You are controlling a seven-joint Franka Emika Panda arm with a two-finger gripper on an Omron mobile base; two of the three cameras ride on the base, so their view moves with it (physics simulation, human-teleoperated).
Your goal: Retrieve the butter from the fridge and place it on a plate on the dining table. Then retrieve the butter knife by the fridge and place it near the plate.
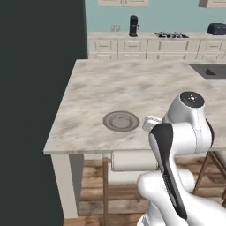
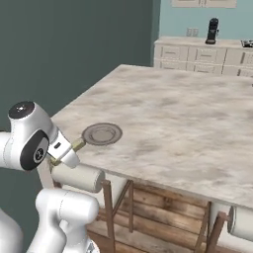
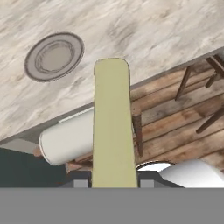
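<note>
Left base view: the dining table (image 1: 132, 88) is spreading across the middle of the frame, its beige-grey marbled top resting on a cream leg at the near left corner. The plate (image 1: 121, 120) is lying flat near the table's front edge, with nothing on it. A cream stool (image 1: 132, 161) is standing tucked under that edge, on a wooden plank floor. Behind the table, a cream cabinet counter (image 1: 150, 44) is running along a pale blue wall and carrying a black coffee machine (image 1: 133, 25). A dark green wall is closing off the left side. The white arm is rising from the lower right and hiding the hand.

Right base view: the gripper (image 2: 74, 148) is hanging just off the table's front edge, near the plate (image 2: 102, 133) and higher than it. The butter (image 2: 79, 144) is projecting from the hand toward the plate without touching it.

Hand view: the butter (image 3: 113, 127) is showing as a long pale yellow bar running up the middle of the frame, its far end lying over the table edge. The dark fingertips (image 3: 81, 180) are sitting against both of its sides at the bottom, pinching it. The plate (image 3: 54, 57) is lying on the marble beyond and to the left, apart from the butter.
</note>
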